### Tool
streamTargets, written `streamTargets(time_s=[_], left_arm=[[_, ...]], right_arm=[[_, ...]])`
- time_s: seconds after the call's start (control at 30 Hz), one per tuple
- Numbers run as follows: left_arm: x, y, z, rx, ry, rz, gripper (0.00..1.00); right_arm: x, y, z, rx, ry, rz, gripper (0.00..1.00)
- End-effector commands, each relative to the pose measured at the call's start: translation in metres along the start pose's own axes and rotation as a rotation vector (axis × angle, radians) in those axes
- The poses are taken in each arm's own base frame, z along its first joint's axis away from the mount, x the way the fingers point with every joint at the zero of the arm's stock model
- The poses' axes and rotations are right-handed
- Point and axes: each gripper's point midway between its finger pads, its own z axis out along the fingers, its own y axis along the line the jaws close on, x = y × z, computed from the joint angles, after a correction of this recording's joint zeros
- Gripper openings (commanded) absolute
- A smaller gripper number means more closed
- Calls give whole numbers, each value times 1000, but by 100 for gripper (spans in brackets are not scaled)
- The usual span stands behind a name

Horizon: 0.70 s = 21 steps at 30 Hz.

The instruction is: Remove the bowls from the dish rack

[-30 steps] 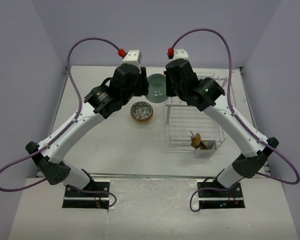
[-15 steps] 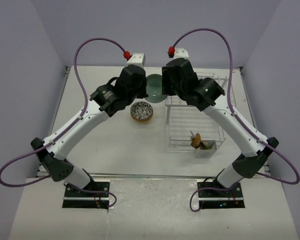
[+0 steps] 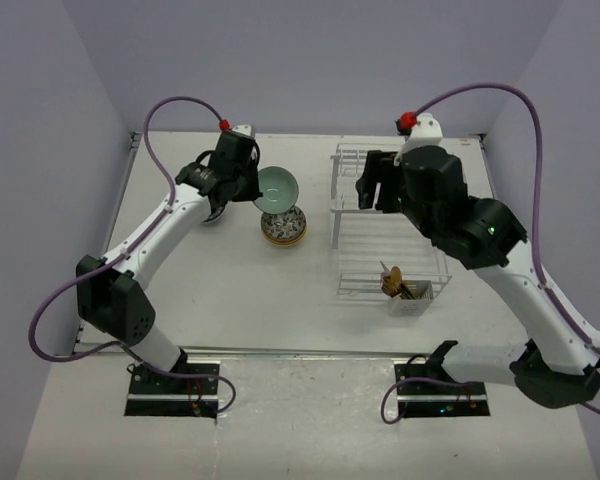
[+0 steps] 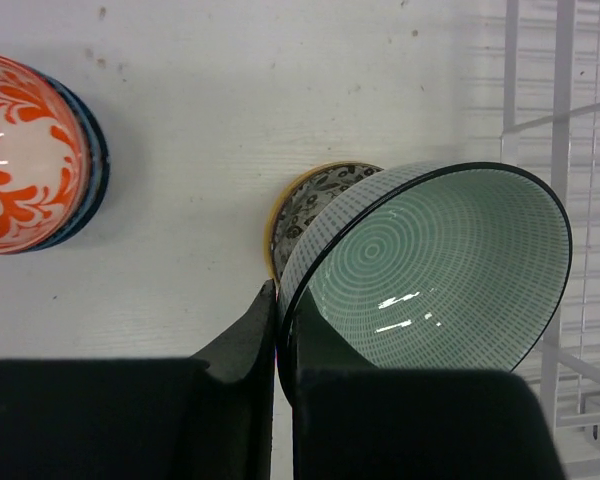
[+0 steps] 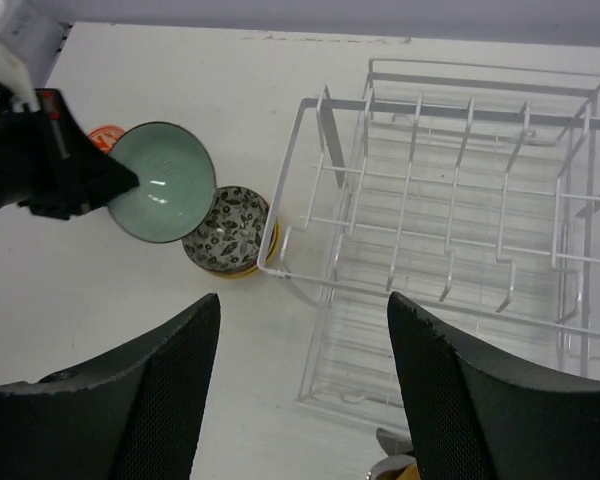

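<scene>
Left jaws clenched on the rim of the pale teal ringed ceramic bowl (image 4: 430,270), held tilted just above the black-patterned bowl (image 4: 315,200) stacked on a yellow one, probably to nest it there; right jaws released, hanging above the white wire dish rack (image 5: 450,110), where no bowls show.

Five bowls can be counted: one pale teal bowl (image 4: 440,270), one black-patterned bowl (image 5: 228,240), one yellow bowl (image 4: 271,240), one red-orange bowl (image 4: 25,150) and one blue bowl (image 4: 88,190). One white wire dish rack (image 5: 430,215). One cutlery caddy (image 3: 412,298), its utensils too bunched to count. Two tools: the left tool (image 4: 280,340) and the right tool (image 5: 302,300). One table (image 3: 230,290).
</scene>
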Motion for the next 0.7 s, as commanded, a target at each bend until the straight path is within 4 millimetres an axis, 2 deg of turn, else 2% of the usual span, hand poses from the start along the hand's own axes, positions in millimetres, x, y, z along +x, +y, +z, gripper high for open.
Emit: streamTargets(time_s=[0.0, 0.1, 0.27, 0.47, 0.67], left_arm=[[-5, -39, 23, 191, 9, -11, 0], [7, -34, 45, 172, 54, -21, 0], [23, -27, 66, 148, 116, -22, 0], [50, -17, 78, 120, 172, -12, 0], [57, -14, 80, 112, 190, -6, 1]], right_arm=[[3, 5, -19, -106, -26, -5, 69], [15, 9, -32, -195, -22, -19, 68], [34, 11, -40, -261, 0, -40, 69], [46, 13, -39, -291, 12, -40, 69], [52, 14, -33, -287, 31, -50, 69]])
